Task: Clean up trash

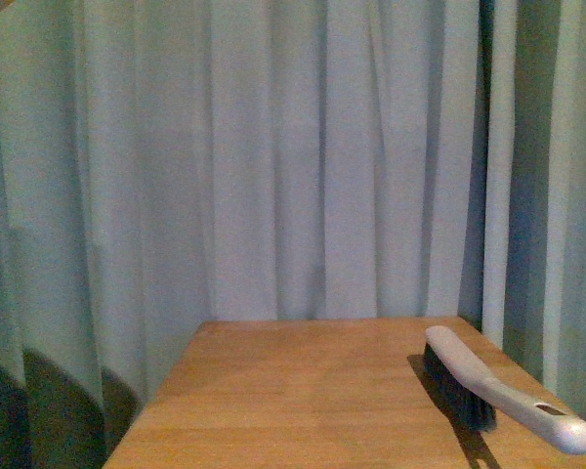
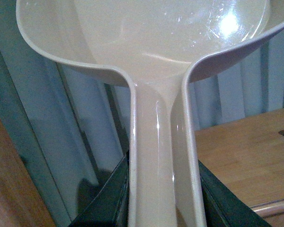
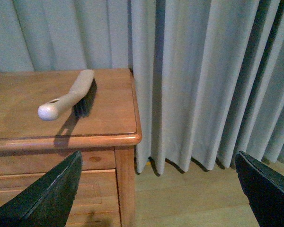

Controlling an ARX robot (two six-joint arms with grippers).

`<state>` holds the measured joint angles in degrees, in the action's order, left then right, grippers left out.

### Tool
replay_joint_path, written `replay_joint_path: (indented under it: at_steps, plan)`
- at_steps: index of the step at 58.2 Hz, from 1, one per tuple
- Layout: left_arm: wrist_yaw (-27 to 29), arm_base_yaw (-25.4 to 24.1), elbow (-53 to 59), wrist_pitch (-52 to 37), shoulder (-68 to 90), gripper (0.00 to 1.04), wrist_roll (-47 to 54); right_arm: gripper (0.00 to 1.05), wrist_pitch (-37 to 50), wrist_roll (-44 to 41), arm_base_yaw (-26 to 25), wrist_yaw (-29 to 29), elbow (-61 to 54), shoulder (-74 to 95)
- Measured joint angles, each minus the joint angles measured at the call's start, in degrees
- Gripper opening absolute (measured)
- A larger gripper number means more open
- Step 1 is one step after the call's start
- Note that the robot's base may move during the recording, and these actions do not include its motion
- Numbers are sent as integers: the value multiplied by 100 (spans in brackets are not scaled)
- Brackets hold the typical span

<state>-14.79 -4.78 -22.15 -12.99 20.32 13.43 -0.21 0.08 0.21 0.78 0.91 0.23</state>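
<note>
The trash is out of view in every frame. My left gripper (image 2: 163, 198) is shut on the handle of the pale pinkish dustpan (image 2: 146, 42), whose scoop fills the far end of the left wrist view and looks empty as far as it shows. My right gripper (image 3: 161, 189) is open, its dark fingers (image 3: 47, 194) spread wide with nothing between them. It hangs off the table's right corner, over the floor. Neither arm appears in the front view.
A hand brush (image 1: 488, 386) with a pale handle and dark bristles lies on the wooden table (image 1: 303, 401) near its right edge; the right wrist view also shows the brush (image 3: 68, 97). Grey curtains (image 1: 293, 156) hang behind. Drawer fronts (image 3: 52, 182) and wooden floor (image 3: 189, 198) lie below.
</note>
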Motion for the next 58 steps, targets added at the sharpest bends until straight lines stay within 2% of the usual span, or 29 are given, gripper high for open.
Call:
replay_joint_path:
  at_steps: [4,7,11,17,21,28,45,58]
  plan:
    - [-2,2,0,0,-7,28,-15,97,44,-190,413,1250,11,304]
    - [2,7,0,0,-13,28,-26,97,120,-256,540,1764,55,785]
    - [-17,7,0,0,-13,28,-26,97,243,-254,553,1746,175,1355]
    - [-4,13,0,0,-13,28,-28,97,267,-162,570,1292,702,2406]
    - [-2,13,0,0,-15,28,-28,97,170,-50,636,1025,1478,3399]
    - [-2,13,0,0,-17,28,-28,97,-92,48,826,901,2697,4621]
    - [-2,13,0,0,-17,28,-28,97,-1320,682,1285,1019,5390,7211]
    - [-2,13,0,0,-17,28,-28,97,-2076,1462,1685,1119,6526,8675]
